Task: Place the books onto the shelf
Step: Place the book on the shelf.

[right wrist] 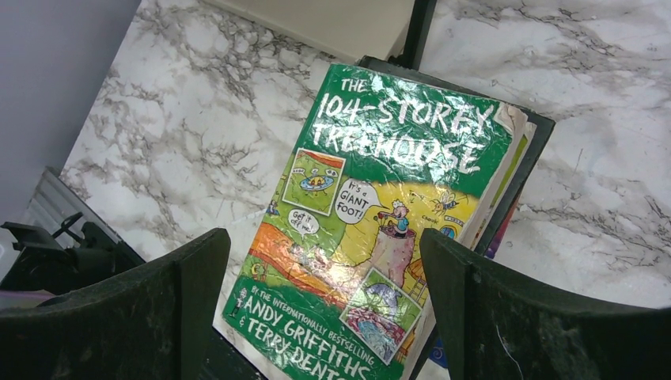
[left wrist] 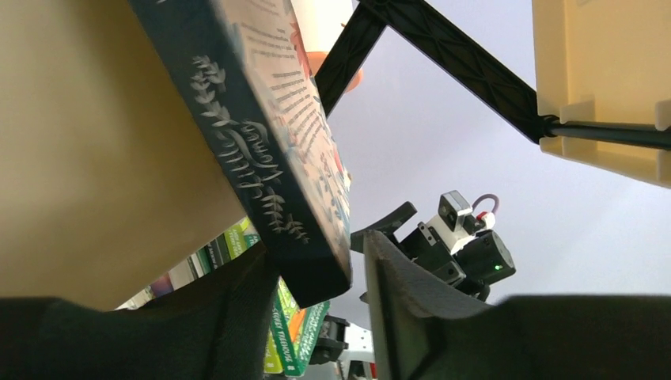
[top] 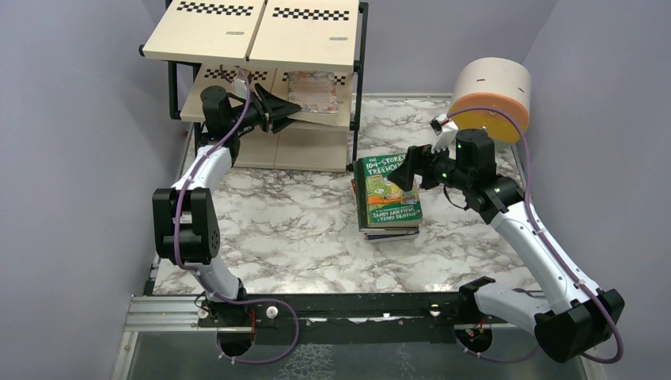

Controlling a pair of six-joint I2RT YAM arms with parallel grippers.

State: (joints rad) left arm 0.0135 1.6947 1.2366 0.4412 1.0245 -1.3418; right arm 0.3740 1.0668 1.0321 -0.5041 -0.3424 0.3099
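The shelf [top: 253, 32] stands at the back left. A pink floral book [top: 315, 91] lies on its middle board, and my left gripper [top: 289, 107] is at that book's near edge. In the left wrist view the dark-spined book [left wrist: 277, 158] rests against the shelf board [left wrist: 79, 142] and my left finger, and a gap shows between it and the other finger; the gripper [left wrist: 316, 253] is open. The other books sit in a stack [top: 386, 196] on the table, with a green Treehouse book [right wrist: 380, 214] on top. My right gripper [right wrist: 324, 245] hovers open over it, touching nothing.
A round beige-and-orange drum [top: 490, 95] stands at the back right, just behind my right arm. The shelf's black frame post [top: 360, 79] is near the stack. Purple walls close in on both sides of the marble table [top: 301, 229].
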